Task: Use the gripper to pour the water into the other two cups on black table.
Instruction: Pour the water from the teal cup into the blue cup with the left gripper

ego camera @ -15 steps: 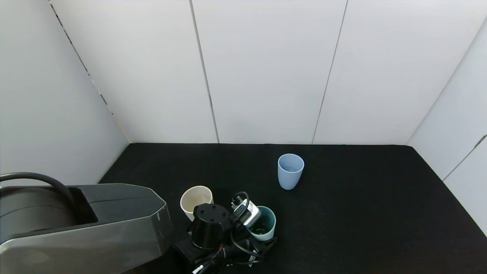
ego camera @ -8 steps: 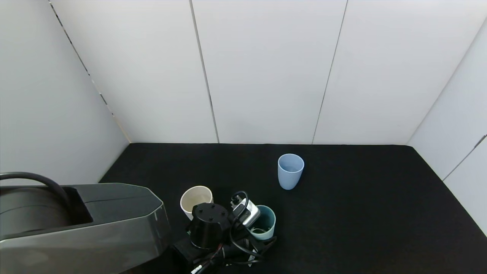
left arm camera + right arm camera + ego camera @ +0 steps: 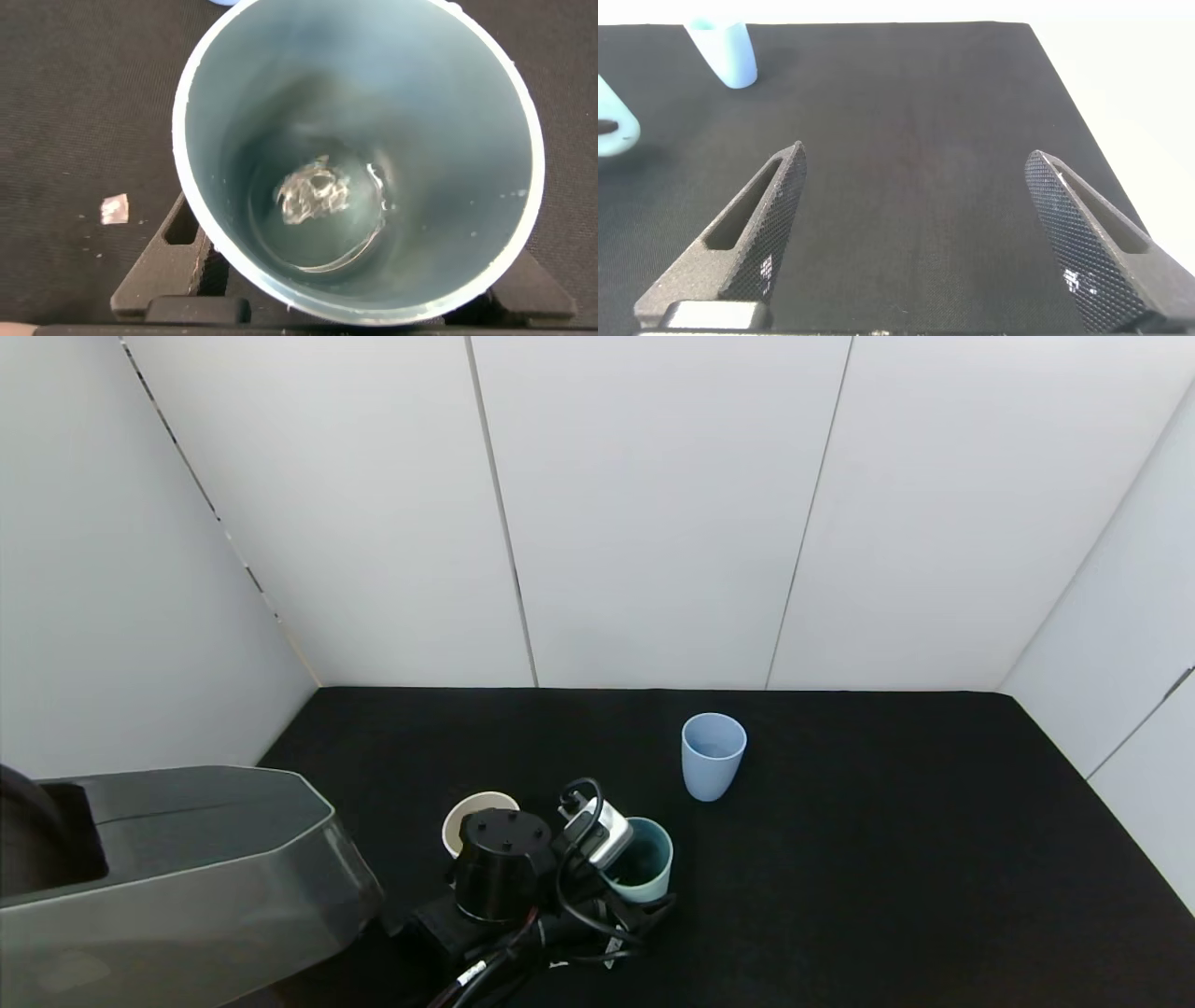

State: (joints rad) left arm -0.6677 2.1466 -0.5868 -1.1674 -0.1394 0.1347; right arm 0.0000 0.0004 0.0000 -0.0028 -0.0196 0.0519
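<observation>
My left gripper (image 3: 642, 894) is shut on the teal-green cup (image 3: 640, 864) and holds it upright at the near middle of the black table (image 3: 887, 859). In the left wrist view the teal cup (image 3: 439, 112) fills the frame, with a little water (image 3: 313, 191) glinting at its bottom and black fingers (image 3: 173, 271) on both sides. The cream cup (image 3: 464, 810) stands just left of it, half hidden behind my wrist. The pale blue cup (image 3: 713, 756) stands upright farther back; it also shows in the right wrist view (image 3: 724, 51). My right gripper (image 3: 915, 154) is open and empty above the table.
White walls close the table at the back and both sides. A small white scrap (image 3: 114, 208) lies on the table beside the teal cup. The bulky grey left arm link (image 3: 168, 887) covers the near left corner.
My left arm has risen a little with the teal cup in it. The wrist now hides more of the cream cup. The blue cup has not moved.
</observation>
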